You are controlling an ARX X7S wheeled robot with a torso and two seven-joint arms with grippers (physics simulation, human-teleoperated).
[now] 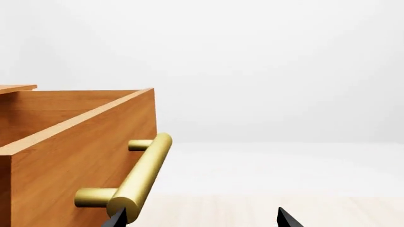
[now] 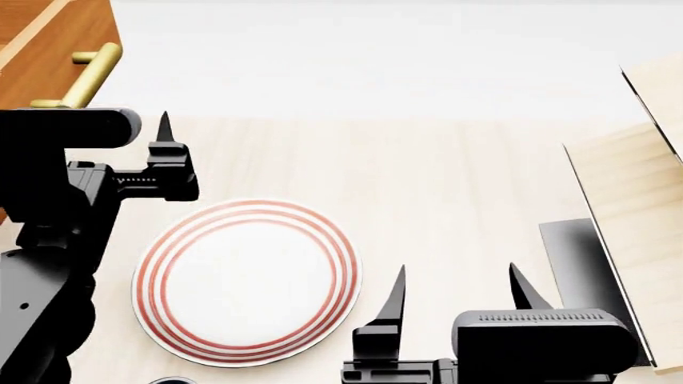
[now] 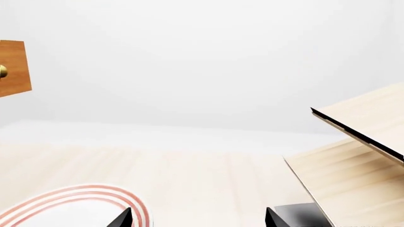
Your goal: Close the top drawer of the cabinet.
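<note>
So the top drawer (image 2: 48, 40) is sitting up at about 10 o'clock in the head view, pulled out from the cabinet (image 1: 16, 88), whose top edge just peeks in behind it in the left wrist view. You can see down into the open drawer box there, with the brass handle (image 1: 136, 182) sticking off its front face. The left gripper (image 1: 200, 218) is right by that handle, jaws spread, and one finger tip sits at the near end of the bar, though I can't tell if it's actually touching. In the head view only one of its fingers (image 2: 165, 132) shows clearly, pointing toward 12 o'clock just below the handle. The right gripper (image 2: 457, 292) is down at around 5 o'clock, also spread wide with nothing between its fingers, hovering over the pale table (image 2: 427, 184). A white plate (image 2: 248, 282) with red rings sits near 7 o'clock, between the two arms, just beside the right gripper's inner finger. Off at 3 o'clock there are some pale wood panels (image 2: 629, 200) on a dark grey base (image 2: 571, 256), well apart from the drawer.
</note>
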